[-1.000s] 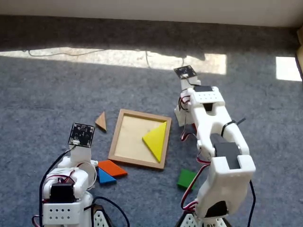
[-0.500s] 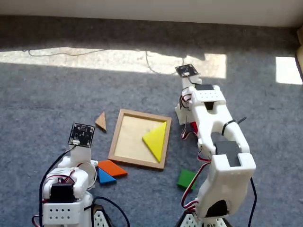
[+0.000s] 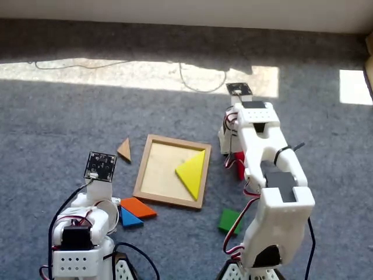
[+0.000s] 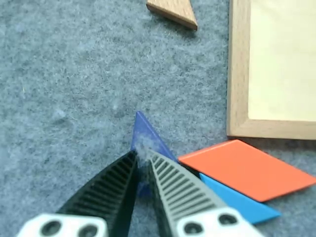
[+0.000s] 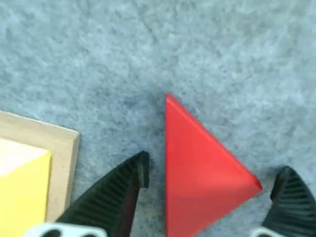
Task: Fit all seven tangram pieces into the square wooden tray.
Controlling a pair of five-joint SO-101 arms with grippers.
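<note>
The square wooden tray (image 3: 169, 140) lies mid-carpet with a yellow triangle (image 3: 192, 171) in its right part. A small wooden triangle (image 3: 124, 150) sits off its left edge. An orange parallelogram (image 3: 139, 207) overlaps a blue triangle (image 3: 129, 218) below the tray's left corner, and a green square (image 3: 229, 220) lies below its right corner. My right gripper (image 5: 212, 182) is open, its fingers on either side of a red triangle (image 5: 197, 168) beside the tray corner (image 5: 61, 143). My left gripper (image 4: 141, 160) is shut, tips over the blue triangle (image 4: 143, 129).
The floor is grey carpet with a sunlit strip (image 3: 116, 73) at the back, and a thin cable (image 3: 198, 87) lies there. The right arm (image 3: 265, 157) hides part of the red triangle (image 3: 239, 166). Open carpet lies left of the tray.
The right arm's wrist has swung a little to the right, and more of the red triangle shows beside it. The left arm and the other pieces have not moved.
</note>
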